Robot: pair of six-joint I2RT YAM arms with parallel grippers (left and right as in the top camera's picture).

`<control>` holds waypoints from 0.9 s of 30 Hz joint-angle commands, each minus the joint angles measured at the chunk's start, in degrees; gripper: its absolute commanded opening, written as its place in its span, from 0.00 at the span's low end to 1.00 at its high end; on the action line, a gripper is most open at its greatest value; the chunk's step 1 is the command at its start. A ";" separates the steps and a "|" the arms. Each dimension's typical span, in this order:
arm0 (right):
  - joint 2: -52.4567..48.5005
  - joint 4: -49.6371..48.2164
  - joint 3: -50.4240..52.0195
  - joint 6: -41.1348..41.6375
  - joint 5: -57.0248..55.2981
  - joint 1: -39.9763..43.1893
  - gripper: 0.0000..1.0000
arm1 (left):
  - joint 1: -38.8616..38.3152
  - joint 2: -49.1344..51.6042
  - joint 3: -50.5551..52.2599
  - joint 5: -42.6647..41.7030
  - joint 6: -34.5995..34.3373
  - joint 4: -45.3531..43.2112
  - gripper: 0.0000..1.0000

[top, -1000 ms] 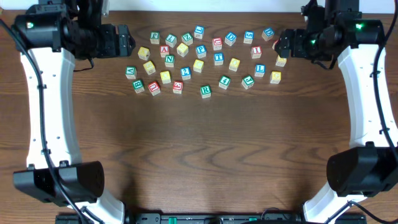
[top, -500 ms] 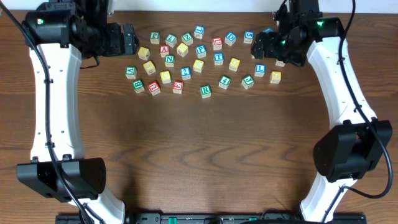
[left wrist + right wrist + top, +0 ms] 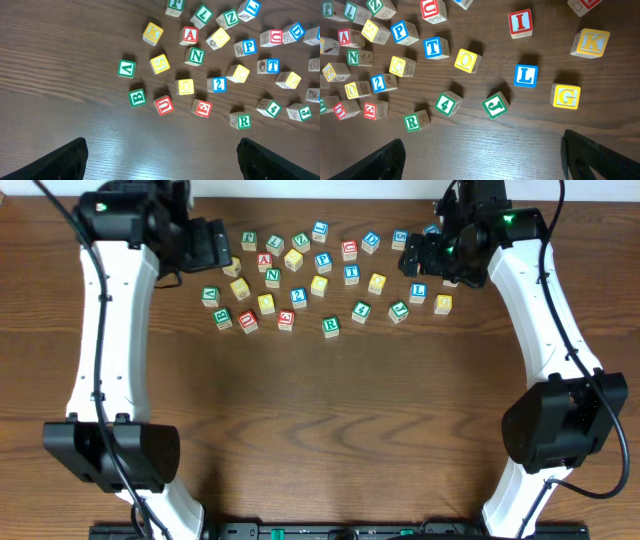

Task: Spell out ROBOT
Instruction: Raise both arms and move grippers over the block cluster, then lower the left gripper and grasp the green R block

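Left end effector (image 3: 162, 157) and right end effector (image 3: 482, 155) hung released, empty.
Small wooden green-letter R cube (image 3: 243, 120), green-letter B cube (image 3: 137, 97) and blue-letter T cube (image 3: 272, 65) lay apart on the brown surface (image 3: 330, 410).

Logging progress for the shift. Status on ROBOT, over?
Left tool and right tool open, empty. R cube, B cube, T cube scattered, unsorted. P cube close by T cube.

dark wood-grain table (image 3: 330, 420), pale wall strip along far edge.
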State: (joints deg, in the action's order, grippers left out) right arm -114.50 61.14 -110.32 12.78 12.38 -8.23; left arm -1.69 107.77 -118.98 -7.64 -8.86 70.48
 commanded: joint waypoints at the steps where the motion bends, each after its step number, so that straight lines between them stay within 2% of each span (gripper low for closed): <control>1: -0.07 0.66 -1.31 0.48 -0.22 -0.50 0.95 | -1.64 0.59 -0.26 3.02 -3.13 -1.03 0.94; 11: -0.07 1.66 -1.31 0.48 -0.22 -0.50 0.95 | -2.32 4.17 -0.17 2.10 -5.44 -2.86 0.93; 18: -0.07 1.64 -1.31 0.48 -0.22 -0.50 0.95 | -6.54 10.12 -0.17 2.16 -7.17 -2.45 0.85; 23: -0.07 1.66 -1.31 0.48 -0.24 -0.50 0.95 | -10.73 12.09 -0.11 2.21 -7.61 -1.75 0.84; 27: -0.07 2.19 -1.31 0.50 -2.01 -0.48 0.92 | -13.14 12.09 -0.11 2.16 -11.10 -1.60 0.84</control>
State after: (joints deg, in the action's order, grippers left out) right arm -114.50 62.94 -110.32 12.84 12.08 -8.23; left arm -13.93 119.37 -118.96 -5.67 -17.26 68.60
